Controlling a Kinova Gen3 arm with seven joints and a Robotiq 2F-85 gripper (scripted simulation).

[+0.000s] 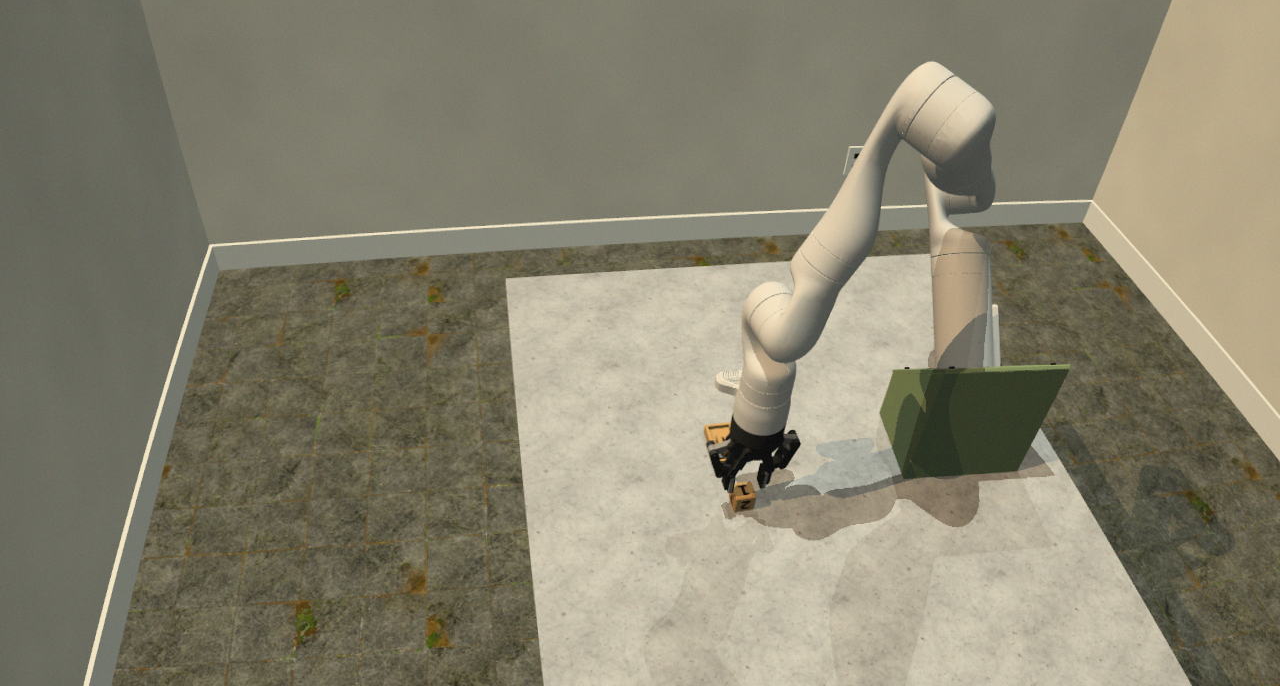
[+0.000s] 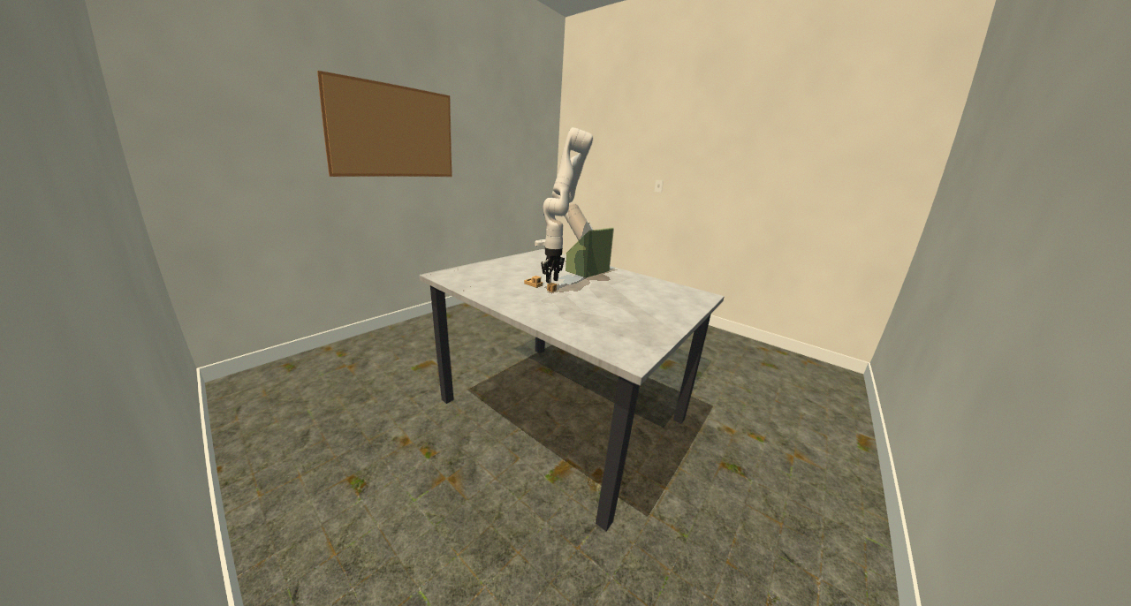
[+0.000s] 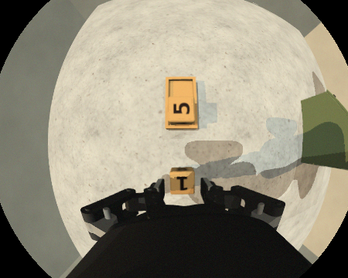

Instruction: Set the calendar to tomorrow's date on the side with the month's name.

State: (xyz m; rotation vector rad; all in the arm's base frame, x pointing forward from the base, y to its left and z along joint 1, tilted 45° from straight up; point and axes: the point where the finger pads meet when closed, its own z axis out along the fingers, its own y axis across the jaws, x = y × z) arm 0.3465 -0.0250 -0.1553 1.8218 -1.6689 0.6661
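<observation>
On the table's near side, short of the tray, the gripper stands half-open astride the "1" cube, gripping nothing. An off-centre closure could skew or topple it.
</observation>
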